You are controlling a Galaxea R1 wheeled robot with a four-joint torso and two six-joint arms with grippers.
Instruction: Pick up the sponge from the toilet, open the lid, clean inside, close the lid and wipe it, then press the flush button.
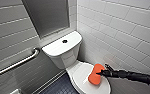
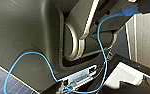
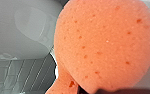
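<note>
The white toilet (image 1: 63, 53) stands in the corner with its lid (image 1: 89, 86) down over the bowl. An orange-red sponge (image 1: 96, 74) hangs over the right part of the lid, and I cannot tell whether it touches the lid. My right gripper (image 1: 101, 73) comes in from the right and is shut on the sponge's edge. In the right wrist view the sponge (image 3: 106, 45) looms large in front of the white ceramic (image 3: 21, 30). A round flush button (image 1: 64, 41) sits in the middle of the tank top. The left wrist view shows the robot's own dark body (image 2: 23, 37) and a blue cable (image 2: 102, 47).
A metal grab bar (image 1: 16, 63) runs along the tiled left wall. White tiled wall (image 1: 121, 32) closes in right of the toilet. Dark tiled floor (image 1: 62, 87) lies in front of the bowl on the left.
</note>
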